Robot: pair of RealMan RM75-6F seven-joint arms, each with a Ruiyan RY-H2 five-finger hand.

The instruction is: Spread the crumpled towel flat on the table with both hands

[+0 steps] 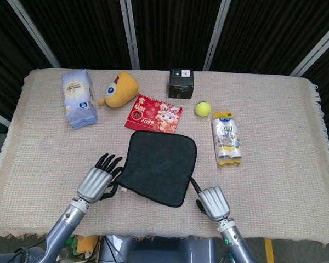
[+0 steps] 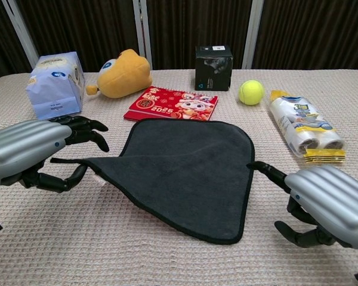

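Taking the dark towel (image 1: 160, 166) as the landmark, it lies spread on the cloth-covered counter (image 1: 274, 181), near the front edge and about midway across, its near corner pointing toward the robot.

Far off to the towel's upper left stands a pale blue tissue pack (image 1: 79, 98), and next to it lies a yellow plush toy (image 1: 120, 89). The left hand (image 1: 99, 179) sits at the towel's left edge, fingers spread and slightly curled; in the chest view the towel's left corner (image 2: 59, 159) runs out toward its thumb, but I cannot tell whether it is pinched or merely touching.

Just behind the towel lies a red booklet (image 1: 154, 113); farther back stands a black box (image 1: 181, 83). Behind and to the right sits a tennis ball (image 1: 203, 108), and to the right lies a white and yellow packet (image 1: 227, 138).

The right hand (image 1: 211, 200) is just off the towel's right front edge, fingers apart, holding nothing.
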